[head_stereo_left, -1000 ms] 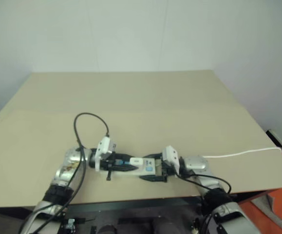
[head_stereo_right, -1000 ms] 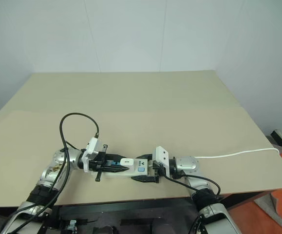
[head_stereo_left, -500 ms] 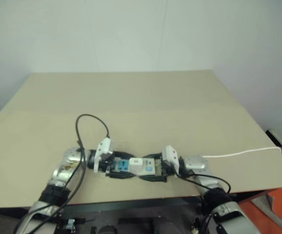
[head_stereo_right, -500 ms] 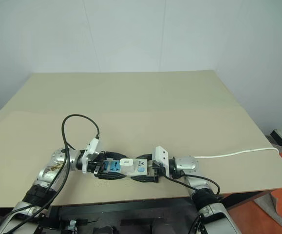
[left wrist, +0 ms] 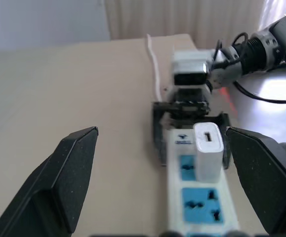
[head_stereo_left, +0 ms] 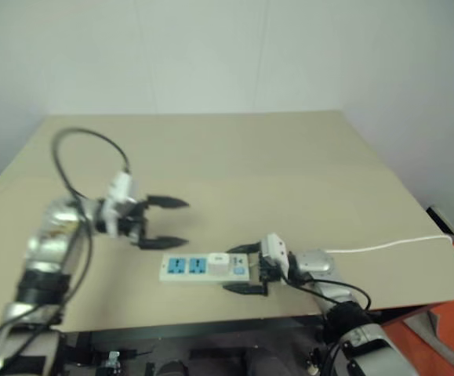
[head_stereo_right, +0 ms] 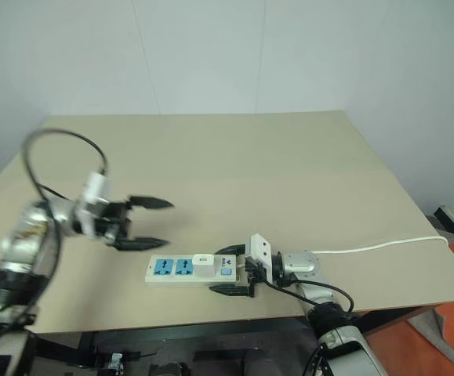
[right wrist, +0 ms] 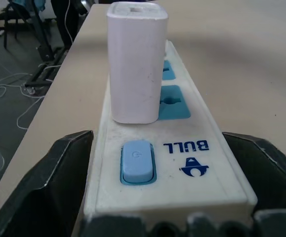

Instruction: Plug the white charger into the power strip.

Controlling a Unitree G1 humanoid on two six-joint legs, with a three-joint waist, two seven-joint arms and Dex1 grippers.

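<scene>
Two grippers: both with fingers spread wide, holding nothing.
Left gripper [head_stereo_left: 162, 222]: up off the table, near the strip's free end, not touching it; fingers wide apart and empty.
Right gripper [head_stereo_left: 242, 269]: low at the switch end of the power strip; one finger on each side of the strip, spread wide and not squeezing, as far as can be seen.
White charger [right wrist: 135, 61]: standing straight up in the socket next to the blue switch [right wrist: 137, 160]; bottom looks flat against the strip, so most likely pushed all the way in.
Charger's long side: up and down, small slot on top facing the ceiling.
Power strip [head_stereo_left: 204, 268]: lying flat on the tan table [head_stereo_left: 234, 157], close to the near edge.
Strip's long side: running left to right across the robot's front; switch end toward the right arm, two free blue sockets [head_stereo_left: 187, 265] toward the left arm.
White cord [head_stereo_left: 391, 246]: going off to the right along the table.
Why placed so: right fingers probably kept around the strip to stop it sliding; left gripper likely let go and lifted away because plugging looks done.
</scene>
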